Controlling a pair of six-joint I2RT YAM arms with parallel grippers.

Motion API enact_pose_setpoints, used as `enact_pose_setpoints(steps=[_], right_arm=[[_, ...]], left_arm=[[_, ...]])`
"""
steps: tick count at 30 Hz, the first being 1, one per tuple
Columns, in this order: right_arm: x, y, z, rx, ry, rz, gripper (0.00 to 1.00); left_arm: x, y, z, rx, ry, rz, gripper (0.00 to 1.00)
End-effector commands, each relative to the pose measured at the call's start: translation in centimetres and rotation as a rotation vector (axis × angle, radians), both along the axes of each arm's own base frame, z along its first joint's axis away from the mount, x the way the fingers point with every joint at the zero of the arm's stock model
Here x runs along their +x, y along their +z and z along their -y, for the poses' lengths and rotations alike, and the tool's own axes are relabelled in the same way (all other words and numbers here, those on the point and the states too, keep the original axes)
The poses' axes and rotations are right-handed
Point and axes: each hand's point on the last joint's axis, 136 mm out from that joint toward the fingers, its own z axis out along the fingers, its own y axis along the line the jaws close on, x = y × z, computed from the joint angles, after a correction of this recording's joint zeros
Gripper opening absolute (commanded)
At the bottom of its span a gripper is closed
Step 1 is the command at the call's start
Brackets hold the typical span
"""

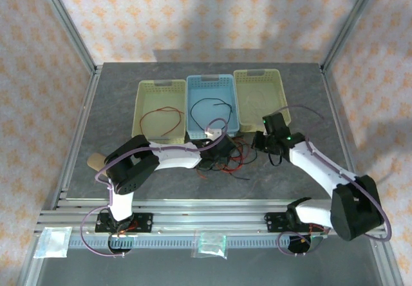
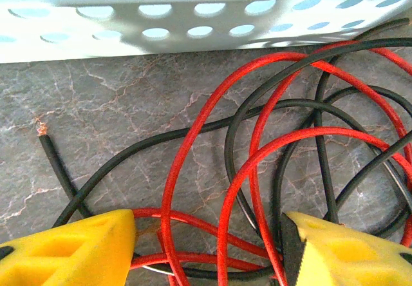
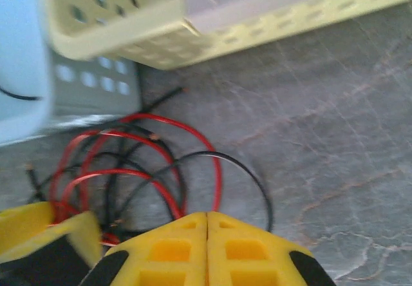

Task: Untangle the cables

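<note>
A tangle of red and black cables [image 1: 226, 162] lies on the grey table in front of the blue basket [image 1: 188, 109]. My left gripper [image 1: 219, 152] is low over it. In the left wrist view it [image 2: 209, 234] is open, with several red and black strands [image 2: 257, 170] lying between its yellow fingers [image 2: 84, 247]. My right gripper [image 1: 262, 143] is at the tangle's right edge, and its fingers [image 3: 206, 216] are pressed together. A black loop [image 3: 251, 170] runs under them; I cannot tell whether it is pinched. A single red cable [image 1: 168, 110] lies in the left yellow basket, a black one [image 1: 206, 102] in the blue basket.
Three baskets stand side by side at mid-table: yellow [image 1: 138, 105], blue, yellow [image 1: 283, 96]. The blue basket's wall [image 2: 193, 15] is right behind the tangle. A tan object [image 1: 95, 160] lies at the table's left edge. Plastic bags [image 1: 211, 244] rest on the front rail.
</note>
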Motion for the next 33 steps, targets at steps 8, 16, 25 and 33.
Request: enact_pose_setpoints(steps=[8,16,25,33], right_arm=[[-1.3,-4.4,1.5,-0.166,-0.038,-0.111,0.20],[-1.4,-5.9,1.0,-0.280,-0.034,-0.136,0.27],[-1.3,-6.5,0.9,-0.291,-0.042,-0.147,0.30],[-1.7,-7.6,0.6,-0.286,-0.030,-0.179,0.26]], left_arm=[[-1.4,-2.4,-2.0,0.084,0.016,-0.059,0.62],[-1.6,-2.6,-2.2,0.084,0.022,-0.061,0.62],[-1.5,-2.5,-2.2,0.085,0.024,-0.058,0.62],[-1.5,-2.6,-2.3,0.090,0.024,-0.058,0.62]])
